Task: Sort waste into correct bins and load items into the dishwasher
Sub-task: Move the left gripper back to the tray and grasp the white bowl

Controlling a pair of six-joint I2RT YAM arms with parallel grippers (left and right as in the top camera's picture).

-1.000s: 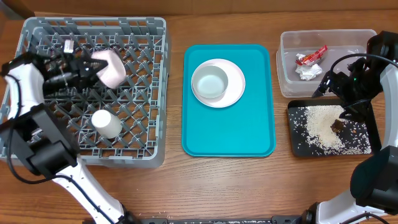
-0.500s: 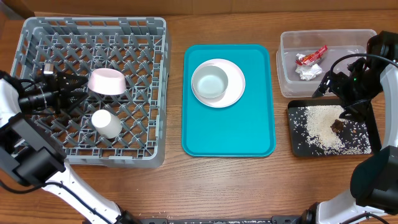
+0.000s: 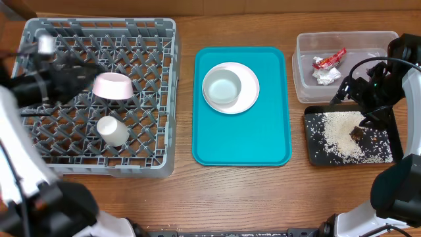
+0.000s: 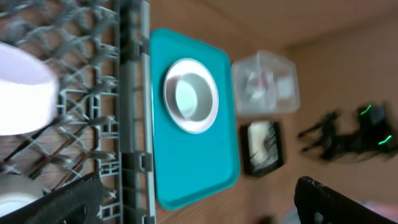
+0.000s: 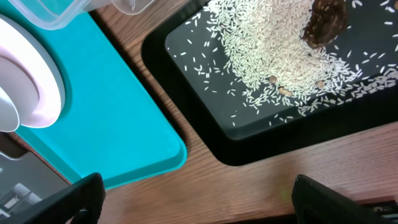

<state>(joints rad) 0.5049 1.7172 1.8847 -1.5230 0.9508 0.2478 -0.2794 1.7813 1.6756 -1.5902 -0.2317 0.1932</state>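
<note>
We see the pinkish bowl point(image 3: 112, 86) and the tilted cup point(image 3: 112, 131) in the grey rack point(image 3: 169, 99). The greyish bowl point(image 3: 221, 87) sits on the plate point(image 3: 249, 89). The wrapper point(image 3: 329, 60) and wad point(image 3: 325, 76) are in the tub point(image 3: 368, 47), with the rice point(image 3: 339, 135) and lump point(image 3: 357, 132) in the black tray point(image 3: 316, 150).

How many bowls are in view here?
2. The pinkish bowl sits in the grey dish rack near the white cup; the greyish bowl sits on the white plate on the teal tray. No others show.

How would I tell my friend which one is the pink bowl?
Look at the big grey dish rack on the left. The pink bowl rests among its pegs, right beside a small white cup. It is wider than the cup and pinkish, unlike the greyish bowl over on the teal tray.
</note>
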